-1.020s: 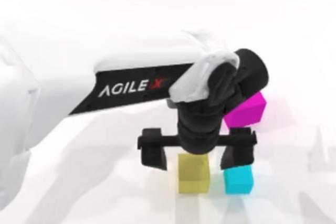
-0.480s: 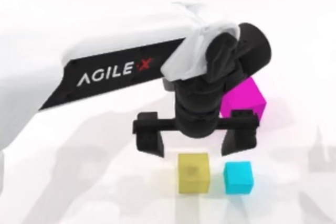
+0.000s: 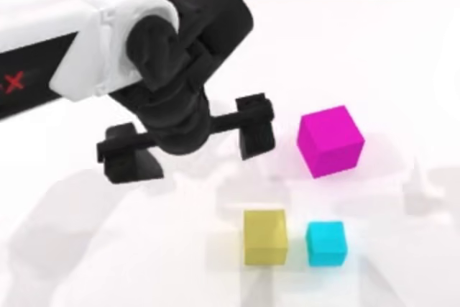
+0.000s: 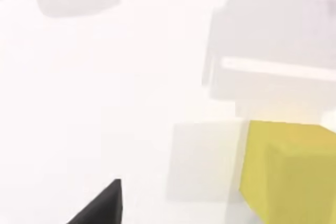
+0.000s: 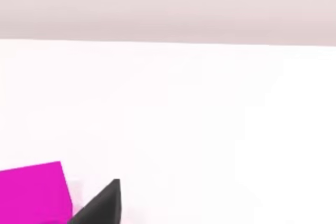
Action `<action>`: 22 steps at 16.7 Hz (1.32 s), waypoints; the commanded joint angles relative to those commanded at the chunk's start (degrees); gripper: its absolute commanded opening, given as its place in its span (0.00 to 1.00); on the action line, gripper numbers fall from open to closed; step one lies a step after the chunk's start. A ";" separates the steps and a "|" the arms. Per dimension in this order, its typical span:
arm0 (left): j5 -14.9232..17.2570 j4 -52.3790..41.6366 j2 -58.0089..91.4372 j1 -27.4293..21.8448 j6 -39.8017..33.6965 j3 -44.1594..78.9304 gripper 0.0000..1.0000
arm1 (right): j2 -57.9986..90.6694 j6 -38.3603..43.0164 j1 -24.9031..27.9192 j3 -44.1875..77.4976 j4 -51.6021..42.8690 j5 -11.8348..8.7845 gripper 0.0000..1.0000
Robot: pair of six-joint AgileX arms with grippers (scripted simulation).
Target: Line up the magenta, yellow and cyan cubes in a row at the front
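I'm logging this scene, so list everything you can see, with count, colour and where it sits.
magenta cube: one, magenta, right of centre, farther back than the other two, apart from them.
yellow cube: one, dull yellow, at the front, near the middle.
cyan cube: one, bright cyan, at the front, just right of the yellow cube with a small gap.
table: one, white, under everything.
left pincer: one, black on a white arm, open and empty, above the table left of the magenta cube.
right pincer: only a black finger shows in the right wrist view, near the magenta cube.

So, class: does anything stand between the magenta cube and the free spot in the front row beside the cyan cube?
Nothing visible does. The magenta cube sits behind the cyan cube, with bare table toward the right. The left gripper, jaws open, is off to the left.
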 joint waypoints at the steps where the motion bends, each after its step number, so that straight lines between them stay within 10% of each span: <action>1: -0.07 2.60 -5.05 2.35 1.20 -4.00 1.00 | 5.37 0.40 1.04 4.70 -2.98 0.03 1.00; 13: 0.09 38.15 -71.30 32.02 29.72 -58.28 1.00 | 76.87 5.69 14.93 63.71 -43.82 0.00 1.00; 22: 1.30 55.39 -95.53 42.63 48.49 -76.31 1.00 | 105.19 7.83 20.82 89.83 -59.84 0.23 1.00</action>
